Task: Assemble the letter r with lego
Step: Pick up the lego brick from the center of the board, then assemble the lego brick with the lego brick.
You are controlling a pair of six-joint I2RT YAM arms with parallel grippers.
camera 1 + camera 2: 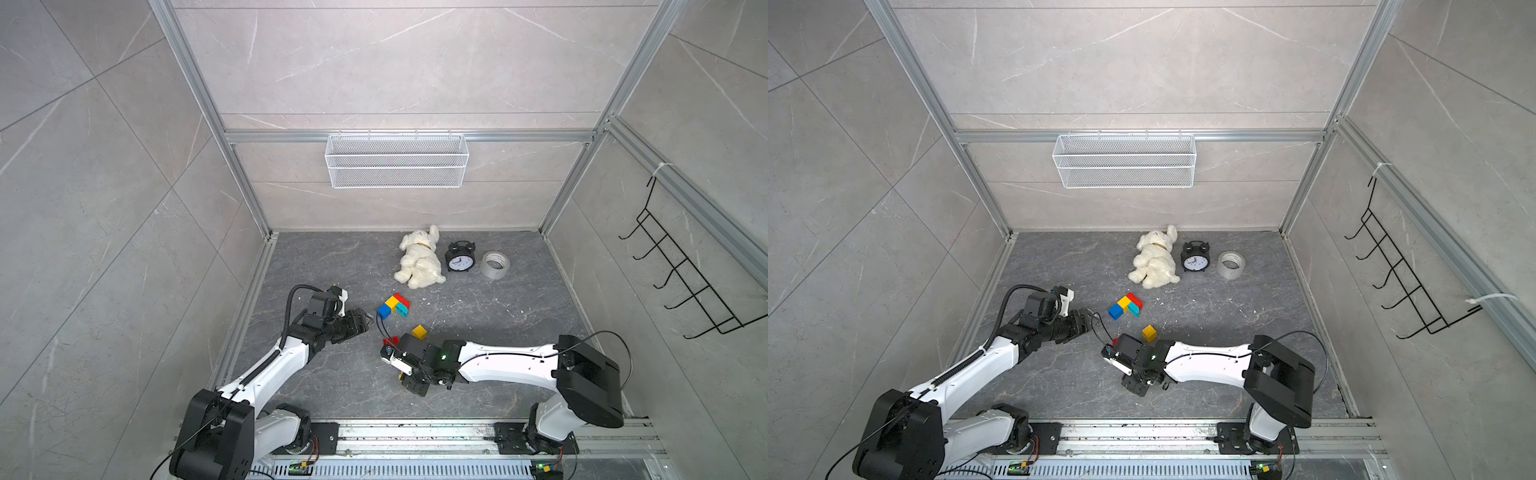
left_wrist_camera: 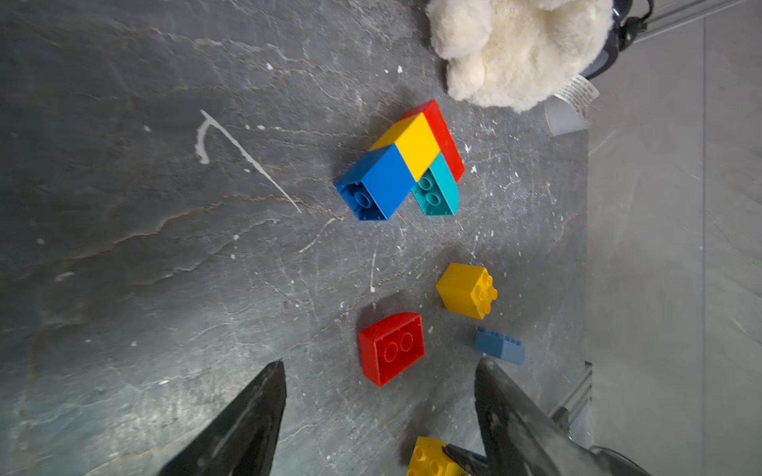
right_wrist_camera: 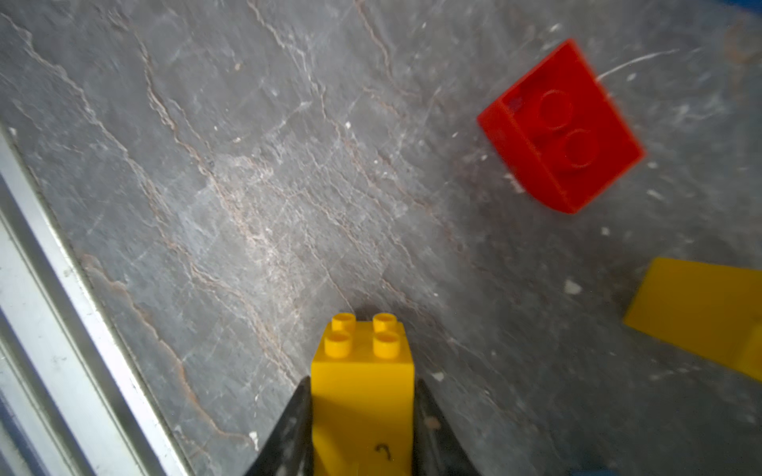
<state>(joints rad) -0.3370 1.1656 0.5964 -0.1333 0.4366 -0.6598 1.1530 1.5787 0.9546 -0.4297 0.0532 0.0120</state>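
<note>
Slate-grey tabletop (image 1: 498,316) filled most of what we saw, with the lego scattered near its middle. Our right gripper (image 3: 363,387) was clamped on a yellow brick (image 3: 363,408), one finger pressed flat against each side wall and the studs pointing forward out of the jaws. Ahead of those jaws we had a broad run of bare slate. Off to one side of them, the slate ended at the aluminium rail (image 3: 62,329) that edges the table. To the other side and farther ahead, a loose red brick (image 3: 560,127) lay with its hollow underside showing. Near it, the picture edge cut off part of a second yellow brick (image 3: 697,313).

Our left gripper (image 1: 369,320) stood with its jaws wide apart over bare slate. The red brick sat just ahead of the gap between its fingertips, apart from both. Beyond that, the second yellow brick rested on its side, and a pale blue sloped brick (image 2: 499,346) lay just ahead of one fingertip. The clamped yellow brick showed close beside that same finger.

Farther ahead of the left jaws was the joined cluster (image 2: 406,160) of blue, yellow, red and teal bricks pressed together, with clear slate round its edges. The plush toy (image 2: 515,49) lay past the cluster, close but apart. In both top views the alarm clock (image 1: 460,259) and tape roll (image 1: 495,264) stood beside the plush toy, well away from both grippers.
</note>
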